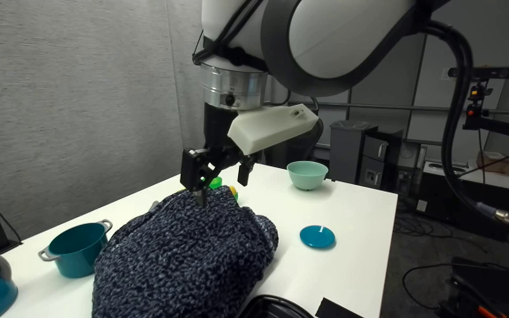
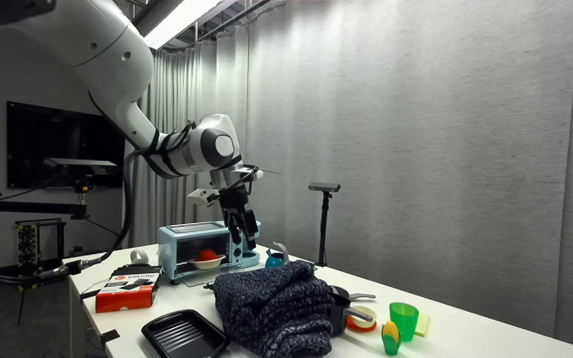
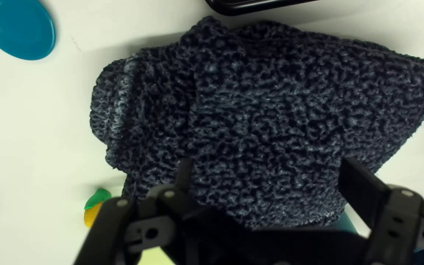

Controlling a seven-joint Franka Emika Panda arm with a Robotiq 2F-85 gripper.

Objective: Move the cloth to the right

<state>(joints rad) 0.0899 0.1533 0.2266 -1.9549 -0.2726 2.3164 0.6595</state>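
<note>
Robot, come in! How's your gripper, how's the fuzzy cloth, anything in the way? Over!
Gripper open. Cloth rumpled on white table, not gripped. Black tray and teal pot close beside it, possibly in the way.

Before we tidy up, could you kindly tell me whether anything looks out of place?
The navy knitted cloth, rumpled between the two-handled teal pot and black ridged tray, looks odd: it is not kitchenware.

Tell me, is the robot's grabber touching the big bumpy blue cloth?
Apart. An exterior view shows the gripper above the cloth, with part of the light-blue toaster oven showing in the gap between them.
</note>
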